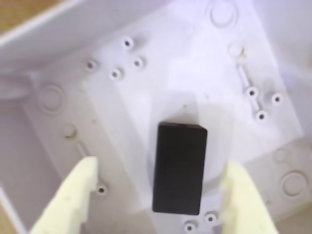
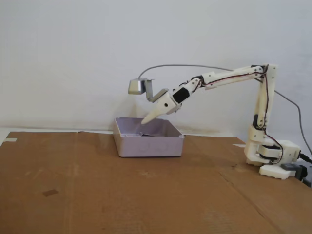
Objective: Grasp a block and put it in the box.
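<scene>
Tool (image 1: 161,195): jaws spread wide, empty, poised above the box (image 1: 58,44)
Block (image 1: 179,168): flat on box floor, between the fingertips; apart from both
Risk: a retracting fingertip may catch the box wall; box shifts on surface (image 2: 97,195)

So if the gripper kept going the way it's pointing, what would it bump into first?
Probably the block, lying on the floor of the box between the open gripper fingers. Depth is hard to judge.
</scene>
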{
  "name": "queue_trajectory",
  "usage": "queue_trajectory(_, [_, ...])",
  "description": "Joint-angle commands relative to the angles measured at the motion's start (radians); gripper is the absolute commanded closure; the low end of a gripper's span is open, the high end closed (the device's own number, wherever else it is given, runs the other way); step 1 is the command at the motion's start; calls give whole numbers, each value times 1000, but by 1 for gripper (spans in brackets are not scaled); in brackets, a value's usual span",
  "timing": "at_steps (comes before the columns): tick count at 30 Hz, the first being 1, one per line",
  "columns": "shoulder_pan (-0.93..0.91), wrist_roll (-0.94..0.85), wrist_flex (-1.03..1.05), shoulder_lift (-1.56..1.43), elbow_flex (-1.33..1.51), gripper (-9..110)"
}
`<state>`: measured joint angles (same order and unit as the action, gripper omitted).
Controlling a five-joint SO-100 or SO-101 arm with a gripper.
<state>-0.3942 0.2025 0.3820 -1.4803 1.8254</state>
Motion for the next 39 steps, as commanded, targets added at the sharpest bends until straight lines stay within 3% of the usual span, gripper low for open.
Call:
queue_trajectory(1, [12, -9, -31, -175, -35, 71])
queue_trajectory(22, [150, -9, -31, -368, -34, 72])
queue_trajectory(30, [207, -9, -29, -430, -32, 91])
queue_trajectory(39, [235, -9, -29, -511, -31, 101])
